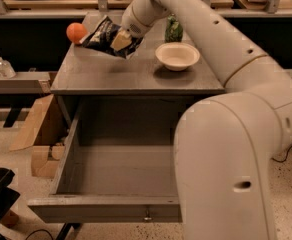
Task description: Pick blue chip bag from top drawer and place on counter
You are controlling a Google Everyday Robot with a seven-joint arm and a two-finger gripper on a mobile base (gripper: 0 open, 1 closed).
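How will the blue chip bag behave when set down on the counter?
Probably light and floppy: the blue chip bag hangs crinkled from the gripper over the counter, rear left. Likely slumps flat, not rolling.

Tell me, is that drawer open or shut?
Open: the drawer is pulled out under the counter, its visible floor bare. The gripper holds the chip bag above the counter.

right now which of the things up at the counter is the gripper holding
The blue chip bag, pinched in the gripper just above the counter near its far left side. The orange, green can and bowl sit on it, untouched.
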